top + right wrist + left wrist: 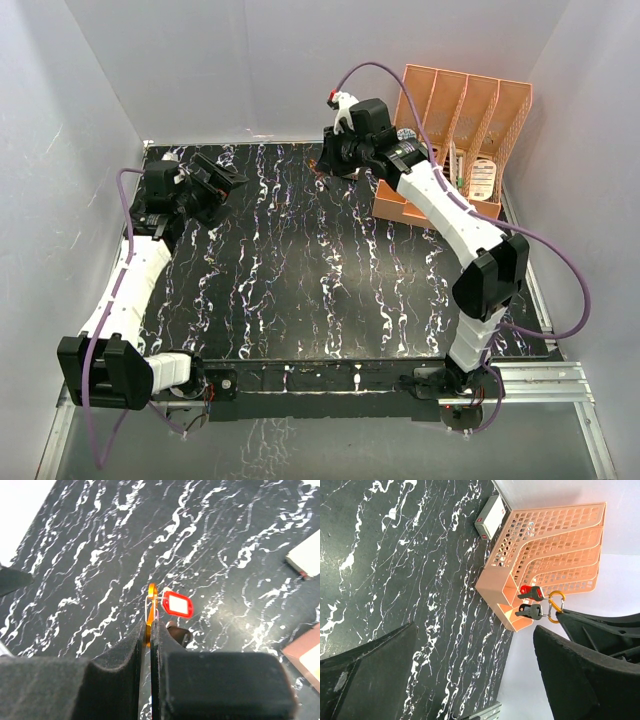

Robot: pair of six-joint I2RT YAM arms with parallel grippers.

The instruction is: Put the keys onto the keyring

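My right gripper (150, 626) is shut on the orange-gold keyring (151, 605) and holds it above the black marble table (100, 540). A key with a red rectangular head (176, 604) hangs at the ring, and a dark key (178, 631) sits just below it. The left wrist view shows the ring (556, 606), the red-headed key (530, 591) and the dark key (530, 611) hanging from the right fingers (600, 625). My left gripper (475, 680) is open and empty, some way from the ring. In the top view the left gripper (215, 182) is back left and the right gripper (338, 158) is back centre.
A large orange slotted file rack (455, 110) stands at the back right and also shows in the left wrist view (555, 545). A white rectangular box (490, 516) lies beside it on the table, and the right wrist view (305, 560) shows it too. Grey walls enclose the table.
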